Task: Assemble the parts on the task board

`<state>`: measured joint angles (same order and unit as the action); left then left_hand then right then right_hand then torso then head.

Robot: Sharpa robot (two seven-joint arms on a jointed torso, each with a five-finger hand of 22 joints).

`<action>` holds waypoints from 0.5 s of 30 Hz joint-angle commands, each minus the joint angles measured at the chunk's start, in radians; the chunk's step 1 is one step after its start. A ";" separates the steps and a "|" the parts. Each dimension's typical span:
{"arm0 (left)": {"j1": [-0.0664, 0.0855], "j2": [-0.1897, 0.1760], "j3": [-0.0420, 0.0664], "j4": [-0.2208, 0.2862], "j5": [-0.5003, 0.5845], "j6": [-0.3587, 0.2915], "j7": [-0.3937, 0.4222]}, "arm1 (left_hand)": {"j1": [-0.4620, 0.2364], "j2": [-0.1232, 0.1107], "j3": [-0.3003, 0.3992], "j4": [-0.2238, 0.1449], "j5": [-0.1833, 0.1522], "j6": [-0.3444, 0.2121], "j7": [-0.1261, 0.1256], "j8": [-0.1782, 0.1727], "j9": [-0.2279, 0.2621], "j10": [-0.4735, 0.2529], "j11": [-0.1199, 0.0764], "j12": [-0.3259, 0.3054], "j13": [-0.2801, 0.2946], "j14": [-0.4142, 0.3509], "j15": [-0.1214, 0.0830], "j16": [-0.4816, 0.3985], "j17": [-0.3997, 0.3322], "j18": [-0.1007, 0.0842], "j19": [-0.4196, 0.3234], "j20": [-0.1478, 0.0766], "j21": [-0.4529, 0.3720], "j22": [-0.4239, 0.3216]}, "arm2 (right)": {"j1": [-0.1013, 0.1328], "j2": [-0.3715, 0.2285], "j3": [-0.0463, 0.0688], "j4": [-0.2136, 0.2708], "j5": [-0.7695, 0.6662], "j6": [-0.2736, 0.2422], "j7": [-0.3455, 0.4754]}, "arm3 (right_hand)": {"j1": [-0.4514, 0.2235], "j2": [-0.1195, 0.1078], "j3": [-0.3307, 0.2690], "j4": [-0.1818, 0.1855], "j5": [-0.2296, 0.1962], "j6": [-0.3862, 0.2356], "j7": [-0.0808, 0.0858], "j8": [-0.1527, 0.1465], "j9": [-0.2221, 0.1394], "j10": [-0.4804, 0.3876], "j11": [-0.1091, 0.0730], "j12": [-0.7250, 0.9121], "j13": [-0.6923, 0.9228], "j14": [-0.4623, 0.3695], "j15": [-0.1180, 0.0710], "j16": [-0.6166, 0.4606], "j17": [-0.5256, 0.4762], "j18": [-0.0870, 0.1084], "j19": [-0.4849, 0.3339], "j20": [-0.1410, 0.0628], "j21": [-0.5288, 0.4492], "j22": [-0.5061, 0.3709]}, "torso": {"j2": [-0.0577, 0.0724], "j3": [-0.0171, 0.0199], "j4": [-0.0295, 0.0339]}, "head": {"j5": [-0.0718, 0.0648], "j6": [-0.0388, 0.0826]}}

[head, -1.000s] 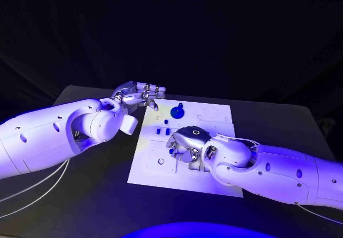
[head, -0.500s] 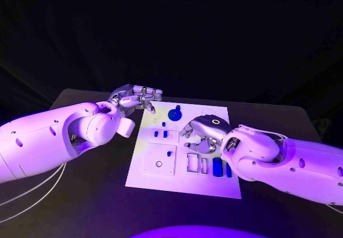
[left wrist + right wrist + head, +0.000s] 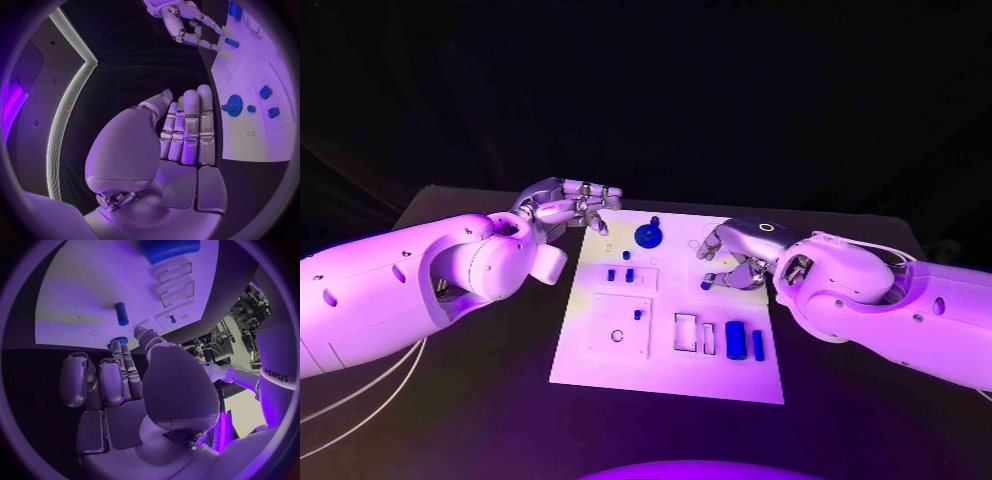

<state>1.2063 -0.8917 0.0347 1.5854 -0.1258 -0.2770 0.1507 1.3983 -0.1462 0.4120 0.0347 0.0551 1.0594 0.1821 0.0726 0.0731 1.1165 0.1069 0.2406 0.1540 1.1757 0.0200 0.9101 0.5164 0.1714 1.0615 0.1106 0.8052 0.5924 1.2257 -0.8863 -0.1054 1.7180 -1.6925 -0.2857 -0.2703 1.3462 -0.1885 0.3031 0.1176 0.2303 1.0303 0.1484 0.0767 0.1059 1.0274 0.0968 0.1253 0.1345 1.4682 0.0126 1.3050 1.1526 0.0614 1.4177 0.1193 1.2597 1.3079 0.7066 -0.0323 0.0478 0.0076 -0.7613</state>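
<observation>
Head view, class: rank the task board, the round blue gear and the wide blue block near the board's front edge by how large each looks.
1. Task board, by far the largest.
2. Round blue gear.
3. Wide blue block; close to the gear in apparent size, so this order is unsure.

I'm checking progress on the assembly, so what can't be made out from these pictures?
- Head view: the right hand covers the task board beneath it.
- Head view: the left hand hides the board's far corner.
- Right wrist view: the large blue part is cut off by the circle's rim.
- Left wrist view: the blue gear has teeth too small to judge seating.
</observation>
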 commanded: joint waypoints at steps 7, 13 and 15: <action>0.001 0.001 -0.002 0.001 -0.001 0.021 -0.003 | -0.003 0.001 -0.007 -0.003 -0.004 -0.006 -0.003 0.002 -0.001 -0.006 -0.002 0.006 0.000 0.001 0.005 -0.005 -0.001 0.013 0.008 0.003 -0.006 -0.002 | -0.015 0.012 -0.004 -0.024 0.003 0.107 0.009 | 0.019 0.013 -0.031 0.002 0.013 -0.009 -0.019 -0.005 -0.004 -0.004 0.001 0.022 -0.003 0.018 0.001 -0.001 0.003 0.009 -0.002 -0.002 -0.003 0.115 | 0.001 -0.0015 0.0018 | -0.003 -0.002; 0.001 -0.001 -0.002 0.002 -0.001 0.020 -0.003 | -0.003 0.001 -0.007 -0.003 -0.004 -0.006 -0.003 0.002 -0.001 -0.006 -0.002 0.006 0.000 0.001 0.005 -0.005 -0.001 0.013 0.008 0.003 -0.006 -0.002 | -0.022 0.016 -0.005 -0.031 -0.005 0.107 -0.002 | 0.043 0.038 -0.020 -0.003 0.018 0.008 -0.018 0.002 -0.001 0.012 -0.004 0.042 -0.005 0.018 -0.003 -0.004 -0.001 0.010 -0.002 -0.005 -0.009 0.113 | 0.002 -0.0009 -0.0007 | -0.004 -0.002; 0.001 -0.002 -0.002 0.002 -0.001 0.020 -0.003 | -0.003 0.001 -0.007 -0.003 -0.004 -0.006 -0.003 0.002 -0.001 -0.006 -0.002 0.006 0.000 0.001 0.005 -0.005 -0.001 0.013 0.008 0.003 -0.006 -0.002 | -0.023 0.018 -0.005 -0.034 -0.006 0.105 -0.004 | 0.047 0.042 -0.016 -0.004 0.019 0.013 -0.016 0.004 0.000 0.018 -0.006 0.047 -0.005 0.018 -0.005 -0.004 -0.002 0.009 0.001 -0.006 -0.005 0.115 | 0.002 -0.0011 -0.0005 | -0.004 -0.003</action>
<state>1.2060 -0.8941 0.0318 1.5852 -0.1257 -0.2742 0.1457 1.3983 -0.1462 0.4093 0.0320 0.0551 1.0595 0.1820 0.0726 0.0732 1.1165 0.1069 0.2405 0.1540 1.1757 0.0201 0.9101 0.5165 0.1713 1.0650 0.1142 0.8053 0.5913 1.2038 -0.8695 -0.1103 1.6851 -1.6877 -0.2083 -0.2689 1.3888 -0.1460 0.2817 0.1142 0.2419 1.0388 0.1310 0.0768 0.1051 1.0426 0.0900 0.1680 0.1307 1.4682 0.0126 1.3050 1.1515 0.0614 1.4178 0.1194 1.2544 1.3077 0.7079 -0.0329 0.0479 0.0047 -0.7636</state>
